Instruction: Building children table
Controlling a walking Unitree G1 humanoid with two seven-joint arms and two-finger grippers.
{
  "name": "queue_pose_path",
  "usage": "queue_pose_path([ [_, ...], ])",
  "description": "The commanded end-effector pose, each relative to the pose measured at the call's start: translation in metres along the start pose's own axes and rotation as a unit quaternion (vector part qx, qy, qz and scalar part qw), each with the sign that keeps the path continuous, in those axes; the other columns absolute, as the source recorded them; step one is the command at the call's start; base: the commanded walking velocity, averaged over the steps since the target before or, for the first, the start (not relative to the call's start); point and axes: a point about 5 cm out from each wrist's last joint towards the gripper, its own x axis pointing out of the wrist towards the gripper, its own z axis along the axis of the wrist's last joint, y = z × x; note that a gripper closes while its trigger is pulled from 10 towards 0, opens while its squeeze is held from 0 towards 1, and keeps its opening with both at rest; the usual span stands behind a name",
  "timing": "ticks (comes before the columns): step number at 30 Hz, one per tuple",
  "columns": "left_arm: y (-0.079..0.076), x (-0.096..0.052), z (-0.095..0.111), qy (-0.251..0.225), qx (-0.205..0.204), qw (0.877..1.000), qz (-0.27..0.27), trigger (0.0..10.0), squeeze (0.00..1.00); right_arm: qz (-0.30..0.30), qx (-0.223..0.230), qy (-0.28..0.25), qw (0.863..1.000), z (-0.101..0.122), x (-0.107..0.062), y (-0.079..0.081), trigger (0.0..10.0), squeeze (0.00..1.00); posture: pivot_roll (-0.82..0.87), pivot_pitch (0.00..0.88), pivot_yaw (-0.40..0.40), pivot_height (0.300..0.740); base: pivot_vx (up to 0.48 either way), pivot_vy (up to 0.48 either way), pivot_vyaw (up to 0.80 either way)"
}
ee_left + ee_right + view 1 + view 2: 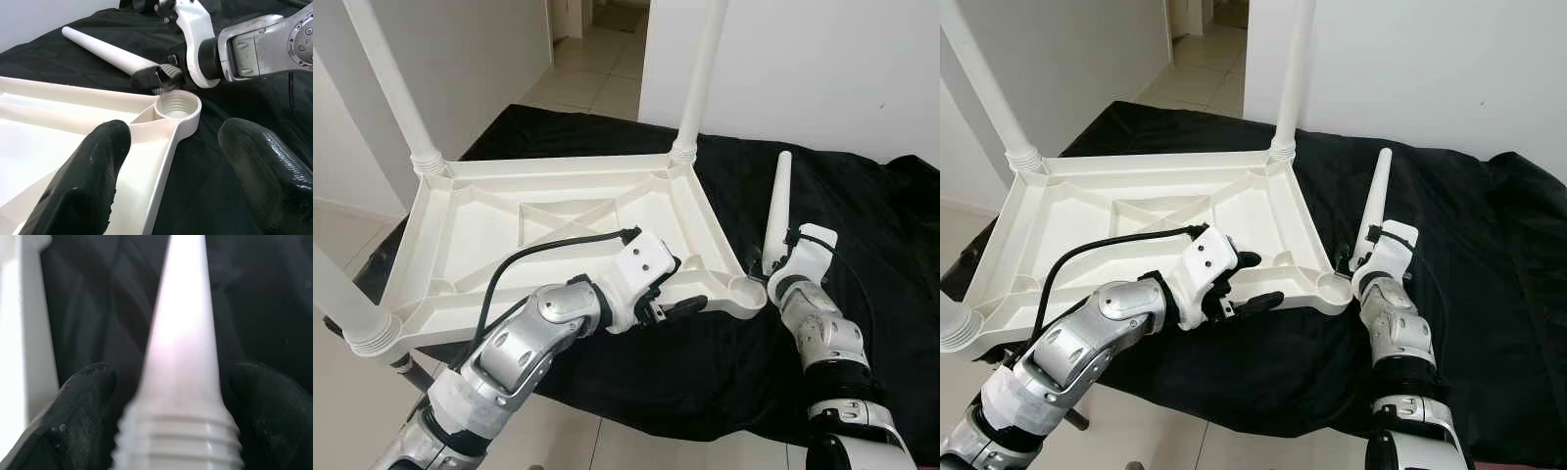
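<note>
Table top [558, 211] and loose leg [776, 211]: smooth white plastic, slightly glossy. Black cloth [862, 225]: matt, creased. Floor tiles [597, 73]: probably glazed.

- One white plastic table top [558, 220], upside down, across the middle and left of the frame.
- Three legs already standing up from its corners: one at upper left [396, 83], one at upper centre [700, 73], one at the lower left edge [342, 299].
- One loose leg [775, 211], right of centre, near the top's fourth corner.
- One empty threaded socket [177, 104], at that near right corner.
- One black cloth [803, 372] under everything, spreading to the right edge.
- Two robot hands: the left hand [690, 305] at lower centre, the right hand [164, 78] right of centre.
- One black cable [524, 257] along the left arm.
</note>
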Motion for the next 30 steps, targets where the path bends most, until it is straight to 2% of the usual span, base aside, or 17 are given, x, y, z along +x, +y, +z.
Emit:
queue_pose_path([
  [1,-0.005,0.000,0.005,-0.006,0.012,0.999,-0.035,10.0,0.00,0.004,0.011,0.048,0.999,-0.017,0.000,0.004,10.0,0.00,-0.02,0.000,-0.055,0.740,0.000,0.000,0.00],
  [8,-0.004,0.000,0.006,-0.009,0.014,0.999,-0.034,10.0,0.00,0.005,0.039,0.085,0.996,-0.018,0.001,0.003,10.0,0.00,-0.02,0.000,-0.061,0.740,0.000,0.000,0.00],
  [9,-0.004,0.001,0.007,-0.010,0.015,0.999,-0.033,10.0,0.00,0.007,0.045,0.094,0.994,-0.017,0.000,0.002,9.3,0.00,-0.02,0.000,-0.061,0.740,0.000,0.000,0.00],
  [10,-0.004,0.001,0.007,-0.010,0.015,0.999,-0.033,10.0,0.00,0.007,0.045,0.094,0.994,-0.017,0.000,0.002,9.3,0.00,-0.02,0.000,-0.061,0.740,0.000,0.000,0.00],
  [11,-0.004,0.001,0.007,-0.011,0.016,0.999,-0.033,10.0,0.00,0.008,0.048,0.104,0.993,-0.017,0.000,0.000,7.5,0.00,-0.02,0.000,-0.062,0.740,0.000,0.000,0.00],
  [12,-0.004,0.001,0.007,-0.011,0.016,0.999,-0.033,10.0,0.00,0.008,0.048,0.104,0.993,-0.017,0.000,0.000,7.5,0.00,-0.02,0.000,-0.062,0.740,0.000,0.000,0.00],
  [13,-0.004,0.001,0.007,-0.011,0.016,0.999,-0.033,10.0,0.00,0.008,0.048,0.111,0.993,-0.016,0.000,-0.001,4.4,0.00,-0.03,0.000,-0.067,0.740,0.000,0.000,0.00],
  [15,-0.004,0.001,0.007,-0.011,0.016,0.999,-0.033,10.0,0.00,0.008,0.048,0.111,0.993,-0.016,0.000,-0.001,4.4,0.00,-0.03,0.000,-0.067,0.740,0.000,0.000,0.00],
  [16,-0.004,0.001,0.007,-0.012,0.016,0.999,-0.032,10.0,0.00,0.006,0.048,0.113,0.992,-0.016,-0.001,-0.004,0.0,0.00,-0.03,0.000,-0.068,0.740,0.000,0.000,0.00],
  [26,-0.004,0.002,0.009,-0.017,0.016,0.999,-0.030,10.0,0.00,0.003,0.036,0.098,0.995,-0.012,0.000,-0.007,0.0,0.00,-0.03,0.000,-0.071,0.740,0.000,0.000,0.00],
  [27,-0.002,0.002,0.009,-0.017,0.017,0.999,-0.028,10.0,0.00,0.005,0.030,0.060,0.998,-0.005,-0.001,-0.006,0.0,0.00,-0.02,0.000,-0.074,0.740,0.000,0.000,0.00],
  [28,-0.001,0.001,0.009,-0.018,0.014,0.999,-0.027,10.0,0.00,0.007,0.018,0.009,1.000,0.004,-0.002,-0.004,10.0,0.00,-0.02,0.000,-0.074,0.740,0.000,0.000,0.00],
  [29,-0.001,0.001,0.009,-0.018,0.014,0.999,-0.027,10.0,0.00,0.007,0.018,0.009,1.000,0.004,-0.002,-0.004,10.0,0.00,-0.02,0.000,-0.074,0.740,0.000,0.000,0.00],
  [30,0.000,0.000,0.009,-0.019,0.013,0.999,-0.026,10.0,0.00,0.013,0.016,-0.026,0.999,0.010,-0.004,-0.002,10.0,0.00,-0.02,0.000,-0.074,0.740,0.000,0.000,0.00],
])
